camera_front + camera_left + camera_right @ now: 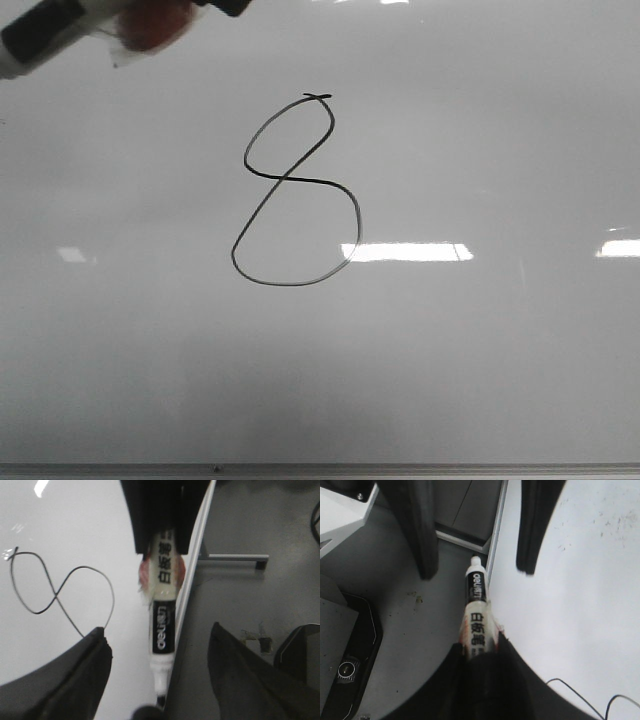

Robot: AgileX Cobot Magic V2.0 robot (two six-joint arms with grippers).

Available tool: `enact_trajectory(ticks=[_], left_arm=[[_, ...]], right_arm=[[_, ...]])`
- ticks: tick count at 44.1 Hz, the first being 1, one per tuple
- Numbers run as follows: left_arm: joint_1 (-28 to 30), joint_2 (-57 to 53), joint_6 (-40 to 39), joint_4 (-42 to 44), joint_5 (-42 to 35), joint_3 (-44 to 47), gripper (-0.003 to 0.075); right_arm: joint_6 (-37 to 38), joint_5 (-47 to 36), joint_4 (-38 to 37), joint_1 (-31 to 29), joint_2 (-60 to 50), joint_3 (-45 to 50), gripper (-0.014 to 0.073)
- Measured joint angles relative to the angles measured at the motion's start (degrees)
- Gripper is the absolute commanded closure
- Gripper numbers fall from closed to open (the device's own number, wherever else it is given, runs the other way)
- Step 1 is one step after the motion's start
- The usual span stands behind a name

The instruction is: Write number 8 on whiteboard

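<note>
Number 8 (284,178) complete, centred on whiteboard (480,380). Right pincer (480,655) clamps marker (164,625) near the board's edge; left pincer (159,635) gapes wide, empty. Tip blurred, probably lifted; carry it away high to avoid stray strokes.

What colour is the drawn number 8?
Black; the number 8 is a thin line on the pale whiteboard, clearest in the front view.

I see a thin black number 8 (296,190) at centre frame on a glossy pale grey-white whiteboard (480,360), which carries bright white reflection patches at right and a grey frame strip along the bottom. At upper left, a marker (45,32) shows a black band, white barrel and a reddish smudge.
</note>
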Motion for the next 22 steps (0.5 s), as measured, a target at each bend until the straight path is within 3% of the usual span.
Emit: enact_trajectory(ticks=[7,22], left_arm=[[-3.1,1.8,-0.5,0.2,0.2,-0.4,0.0384],[-3.3,1.8,-0.6,0.5,0.2,-0.5,0.0615]], right_arm=[[-0.1,-1.1,0.0,2.9,0.0,0.0,0.0652],[-0.1,-1.3,-0.9,3.0,0.0,0.0,0.0652]])
